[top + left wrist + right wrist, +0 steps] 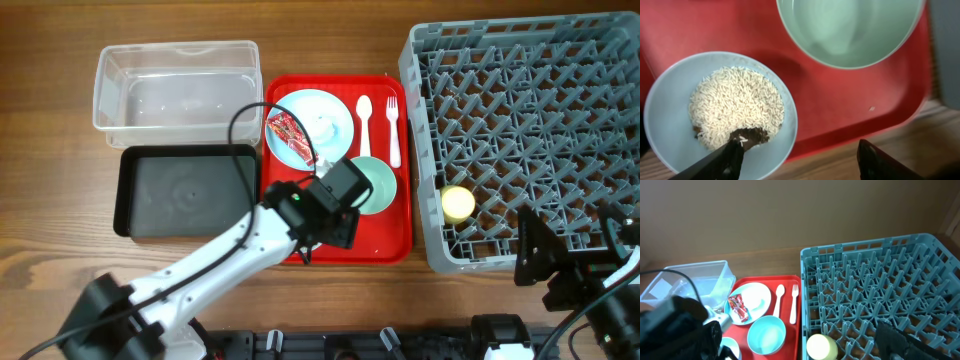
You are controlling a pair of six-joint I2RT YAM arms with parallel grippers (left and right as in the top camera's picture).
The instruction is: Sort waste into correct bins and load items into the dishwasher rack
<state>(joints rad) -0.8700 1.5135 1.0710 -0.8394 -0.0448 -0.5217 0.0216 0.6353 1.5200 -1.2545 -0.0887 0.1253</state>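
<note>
Status: early stage, in my judgement.

Loaded: only the yellow cup (458,203), in the near-left corner of the dishwasher rack (420,60).

Bins: the clear tub (178,48) and black tray (125,190), left of the red tray (385,235), show no waste.

Outstanding on the red tray:
- plate (300,105) with the wrapper (288,132) on it
- spoon (364,125)
- fork (393,130)
- mint bowl (378,180)
- small blue bowl (670,120), holding rice (735,105) and dark bits

My left end effector (800,147) hangs over that bowl, wide. One finger is above the dark bits and the other is beyond the rim. It grips nothing.

My right end effector (575,245) stands wide and empty by the rack's near edge.
</note>
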